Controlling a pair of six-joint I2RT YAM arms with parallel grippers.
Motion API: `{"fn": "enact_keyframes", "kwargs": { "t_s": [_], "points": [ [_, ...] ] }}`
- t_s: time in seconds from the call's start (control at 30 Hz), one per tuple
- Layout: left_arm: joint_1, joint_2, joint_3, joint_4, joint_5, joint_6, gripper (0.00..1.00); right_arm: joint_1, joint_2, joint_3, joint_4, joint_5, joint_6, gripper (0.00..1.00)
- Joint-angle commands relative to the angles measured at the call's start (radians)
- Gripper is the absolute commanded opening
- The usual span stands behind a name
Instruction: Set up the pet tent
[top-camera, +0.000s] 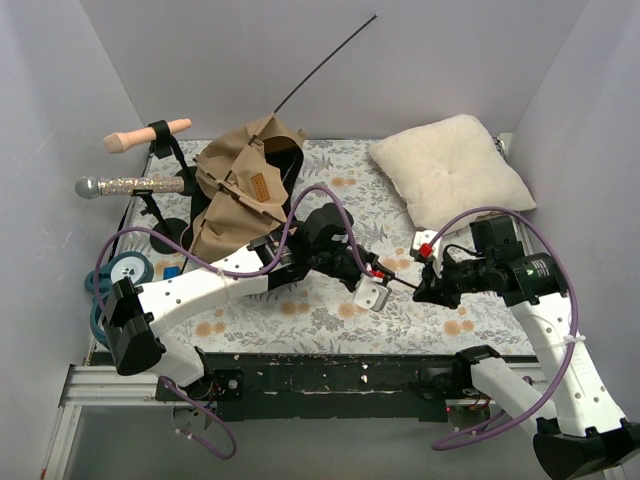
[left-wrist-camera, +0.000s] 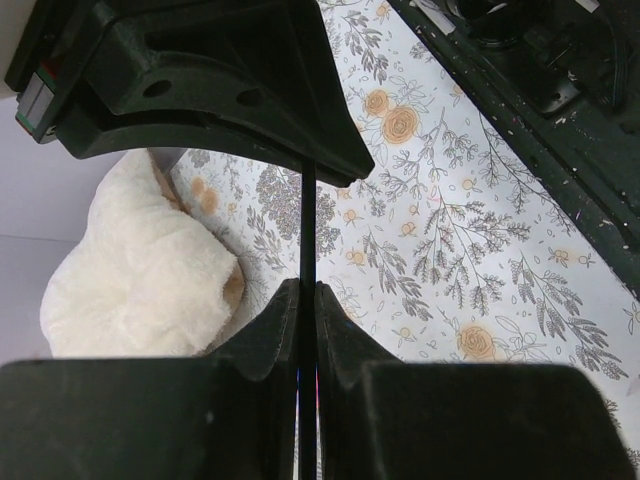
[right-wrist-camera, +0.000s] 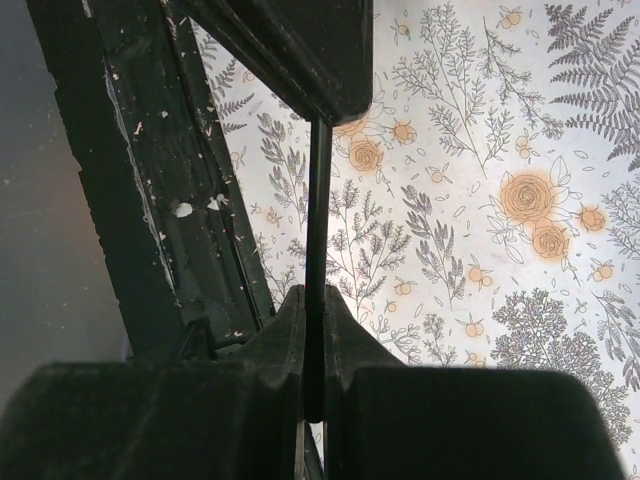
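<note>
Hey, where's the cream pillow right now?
In the top view, the cream pillow lies at the far right corner of the table, right of the crumpled tan tent and beyond the right end effector.

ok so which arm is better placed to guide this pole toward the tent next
Left, probably. The left gripper and right gripper are both shut on the same thin pole, but the left sits on the tent side; the right is further off, nearer the pillow.
</note>
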Motion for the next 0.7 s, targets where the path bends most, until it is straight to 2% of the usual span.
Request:
{"fn": "enact_keyframes", "kwargs": {
  "t_s": [0.0,0.03,0.07,0.1,0.13,0.27,0.37,0.6,0.67],
  "points": [
    [0.016,-0.057,-0.006,-0.011,-0.018,-0.021,0.03,-0.006,0.010,0.027,0.013,-0.032,-0.012,0.01],
    [0.015,-0.059,-0.009,0.011,-0.004,-0.046,0.19,-0.004,0.007,0.027,0.022,-0.049,-0.006,0.01],
    [0.013,-0.060,-0.012,0.030,0.017,-0.082,0.46,-0.004,0.007,0.027,0.028,-0.059,-0.004,0.01],
    [0.010,-0.062,-0.018,0.066,0.033,-0.107,0.57,-0.004,0.007,0.027,0.032,-0.070,-0.003,0.01],
    [0.005,-0.060,-0.026,0.101,0.041,-0.157,0.59,-0.004,0.005,0.027,0.036,-0.076,-0.001,0.01],
    [-0.024,-0.028,-0.034,0.132,0.056,-0.170,0.56,-0.004,-0.007,0.027,0.035,-0.081,-0.007,0.01],
    [-0.038,-0.011,-0.056,0.195,0.061,-0.187,0.49,-0.004,-0.012,0.027,0.033,-0.087,-0.004,0.01],
    [-0.068,0.035,-0.067,0.293,0.061,-0.205,0.42,-0.004,-0.003,0.033,0.041,-0.101,0.005,0.01],
    [-0.074,0.049,-0.067,0.307,0.053,-0.204,0.38,-0.004,-0.001,0.036,0.041,-0.105,0.003,0.01]
  ]
}}
